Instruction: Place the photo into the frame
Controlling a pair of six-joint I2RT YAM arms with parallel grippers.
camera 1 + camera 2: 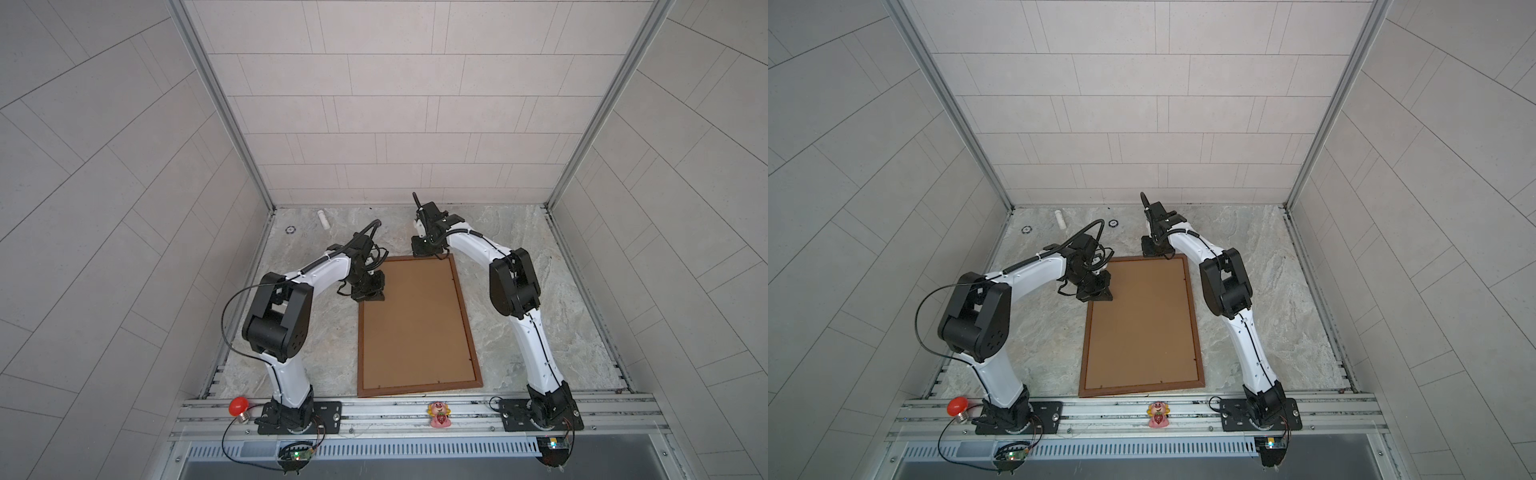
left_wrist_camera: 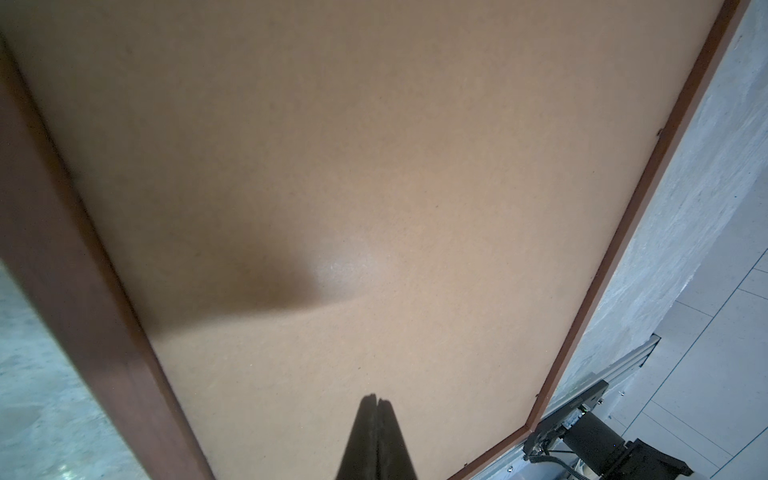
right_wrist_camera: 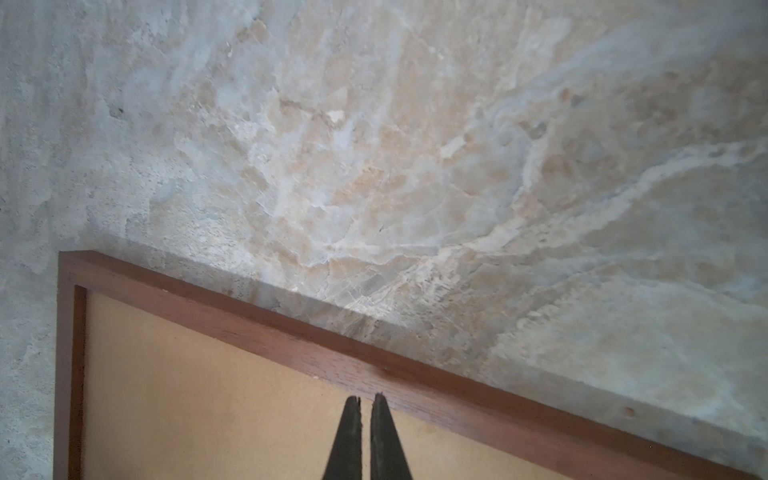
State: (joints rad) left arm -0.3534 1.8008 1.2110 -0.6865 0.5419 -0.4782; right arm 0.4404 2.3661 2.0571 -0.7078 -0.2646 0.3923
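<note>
Seemingly, in both top views the frame (image 1: 419,387) (image 1: 1142,387) is seen at lower centre on the desk (image 1: 519,249), backing board (image 1: 415,324) seated, photo hidden, perhaps already inside; the left gripper (image 2: 376,401) is shown closed and empty in the left wrist view, the right gripper (image 3: 366,397) likewise in the right wrist view.

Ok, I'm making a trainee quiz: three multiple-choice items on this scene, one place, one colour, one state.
1. Where is the round red light bulb? A on the metal rail by the left arm's base; B on the tabletop; C against the far wall.
2. What colour is the flat board inside the thin dark brown wooden frame? A blue; B light brown; C white.
3. The left gripper: A wide open; B holding paper; C shut.
A, bulb sits on rail; B, plain tan surface; C, fingertips meet.
</note>
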